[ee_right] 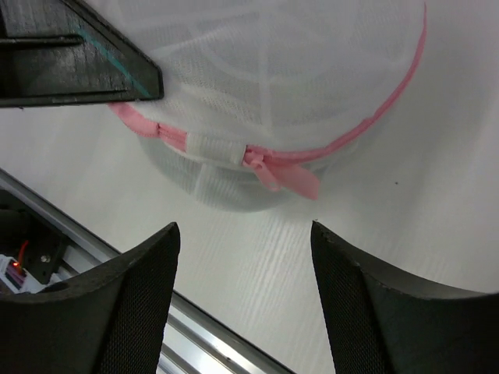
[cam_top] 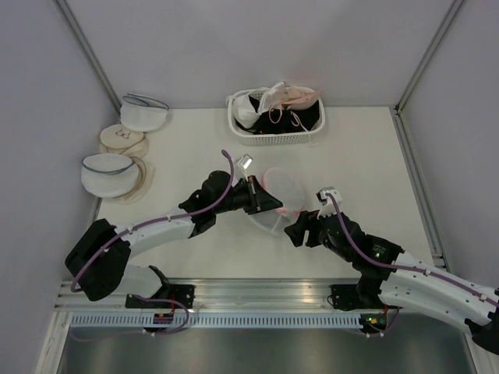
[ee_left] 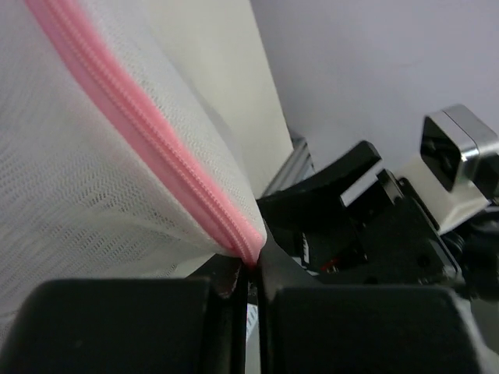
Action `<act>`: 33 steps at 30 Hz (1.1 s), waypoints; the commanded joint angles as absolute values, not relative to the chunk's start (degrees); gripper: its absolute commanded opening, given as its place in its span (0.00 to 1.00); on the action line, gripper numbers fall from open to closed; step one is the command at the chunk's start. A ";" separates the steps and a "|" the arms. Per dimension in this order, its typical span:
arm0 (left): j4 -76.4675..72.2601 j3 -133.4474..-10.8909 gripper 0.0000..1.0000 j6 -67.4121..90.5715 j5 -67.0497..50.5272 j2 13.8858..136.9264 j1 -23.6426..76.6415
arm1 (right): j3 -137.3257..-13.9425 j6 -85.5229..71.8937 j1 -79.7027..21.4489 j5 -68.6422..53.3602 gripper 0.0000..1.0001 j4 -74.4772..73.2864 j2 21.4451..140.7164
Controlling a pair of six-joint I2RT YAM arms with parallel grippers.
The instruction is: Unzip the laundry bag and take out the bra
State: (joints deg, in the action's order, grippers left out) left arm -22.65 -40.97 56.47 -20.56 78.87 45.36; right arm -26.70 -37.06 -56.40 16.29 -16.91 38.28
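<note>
The laundry bag (cam_top: 279,195), a round white mesh bag with a pink zipper trim, lies mid-table. My left gripper (cam_top: 267,204) is shut on its rim; in the left wrist view the jaws (ee_left: 251,265) pinch the pink trim (ee_left: 156,148) where it ends. My right gripper (cam_top: 299,227) stands open just in front of the bag, nothing between its fingers (ee_right: 242,249). The pink zipper pull (ee_right: 284,173) hangs off the rim a little beyond the fingertips (ee_right: 160,241). The bra is hidden; only white mesh (ee_right: 273,70) shows.
A white basket (cam_top: 274,139) at the back holds white, pale pink and black garments. Three other round bags (cam_top: 144,113) (cam_top: 123,140) (cam_top: 109,173) lie along the left wall. A metal rail (cam_top: 257,292) runs along the near edge.
</note>
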 commanded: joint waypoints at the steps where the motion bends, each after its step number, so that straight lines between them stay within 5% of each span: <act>1: -34.35 -39.03 0.02 56.25 -33.47 76.46 43.42 | -25.84 -39.28 -56.51 13.98 0.72 -8.19 38.23; 12: -55.89 -32.78 0.02 67.06 -45.52 82.26 41.22 | -23.47 -42.45 -56.51 10.46 0.63 -0.44 40.25; 15: -55.03 -32.52 0.02 66.19 -45.62 82.71 41.05 | -23.47 -42.71 -56.60 11.07 0.51 -0.53 39.38; 19: -51.78 -32.34 0.02 63.90 -45.62 82.27 40.34 | -24.26 -42.45 -56.51 12.13 0.24 -2.01 37.53; 25: -45.98 -32.17 0.02 60.03 -47.11 80.95 38.06 | -28.03 -40.61 -56.60 15.29 0.04 -13.59 38.66; 33: -33.50 -33.92 0.02 53.01 -47.81 76.56 34.72 | -36.91 -40.69 -56.51 21.08 0.00 -31.54 47.54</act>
